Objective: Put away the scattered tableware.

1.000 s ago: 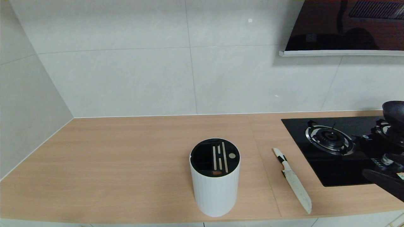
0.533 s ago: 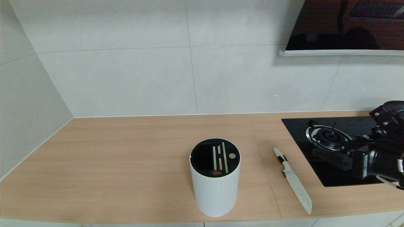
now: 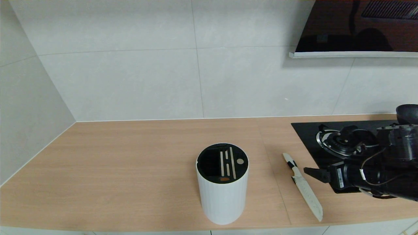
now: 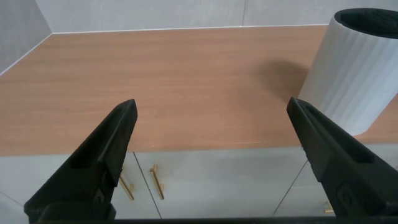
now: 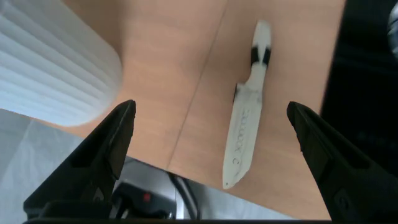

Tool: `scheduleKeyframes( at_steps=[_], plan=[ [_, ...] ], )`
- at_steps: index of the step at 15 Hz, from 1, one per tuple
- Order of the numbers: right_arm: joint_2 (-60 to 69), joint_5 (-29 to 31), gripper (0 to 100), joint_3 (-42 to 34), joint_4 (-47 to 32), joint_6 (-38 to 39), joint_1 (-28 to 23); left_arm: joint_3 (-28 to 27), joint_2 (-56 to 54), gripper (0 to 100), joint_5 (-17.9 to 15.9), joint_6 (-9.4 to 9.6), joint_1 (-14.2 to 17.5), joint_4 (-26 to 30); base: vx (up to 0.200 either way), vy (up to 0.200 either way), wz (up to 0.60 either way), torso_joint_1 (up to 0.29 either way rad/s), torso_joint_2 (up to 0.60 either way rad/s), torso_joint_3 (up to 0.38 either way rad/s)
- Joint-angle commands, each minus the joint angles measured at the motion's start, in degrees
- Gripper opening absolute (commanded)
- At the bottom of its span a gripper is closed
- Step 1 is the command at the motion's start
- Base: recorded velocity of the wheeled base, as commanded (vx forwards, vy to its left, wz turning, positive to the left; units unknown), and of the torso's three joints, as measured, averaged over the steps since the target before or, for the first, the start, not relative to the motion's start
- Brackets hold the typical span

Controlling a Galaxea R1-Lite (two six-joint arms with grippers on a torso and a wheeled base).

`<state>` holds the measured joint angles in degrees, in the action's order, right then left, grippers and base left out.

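**Right arm set beside knife; pickup not yet made**

1. Tabletop [image 3: 130, 169]: wood-grain, running along a tiled wall. A black gas hob [image 3: 307, 133] is set into it at the 3 o'clock end in the head view.
2. Holder [image 3: 222, 195]: a white ribbed cylinder, upright near the front edge, its black top carrying slots and one larger opening. Nothing stands in it.
3. Right end effector [image 5: 210, 112]: fingers spread wide apart, holding nothing. In the head view it lies over the front corner of the hob.
4. Left end effector [image 4: 211, 106]: fingers likewise apart and empty, out beyond the tabletop's front edge, with the holder near.
5. Knife [image 3: 303, 187]: pale, lying flat on the tabletop between holder and hob, touching neither. Its long axis runs from 11 o'clock (handle, toward the wall) to 5 o'clock (blade tip, at the front edge).

Finding: the knife lies at 9 o'clock from the right end effector, just beside it. The right arm is plainly the nearer. The handle end appears the proper place to grip.
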<state>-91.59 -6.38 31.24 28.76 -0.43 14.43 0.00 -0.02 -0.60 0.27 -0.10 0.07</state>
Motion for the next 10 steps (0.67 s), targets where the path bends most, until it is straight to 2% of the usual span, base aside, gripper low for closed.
scheduleKeyframes(
  at_steps=[1,4,10],
  plan=[
    [-6.06,1.63,100,-0.13,2.00,0.08,0.42,0.00,0.02,100,-0.02,0.00,0.01,0.01,0.000,0.000,0.00,0.000,0.00,0.000],
    [-13.00,5.85,100,-1.01,9.74,0.16,0.42,0.00,0.02,100,-0.02,0.00,0.01,0.01,0.000,0.000,0.00,0.000,0.00,0.000],
    [-26.71,7.34,100,-1.36,23.19,0.78,-1.87,0.00,0.02,100,-0.02,0.08,0.01,-0.07,0.000,0.000,0.00,0.000,0.00,0.000]
  ],
)
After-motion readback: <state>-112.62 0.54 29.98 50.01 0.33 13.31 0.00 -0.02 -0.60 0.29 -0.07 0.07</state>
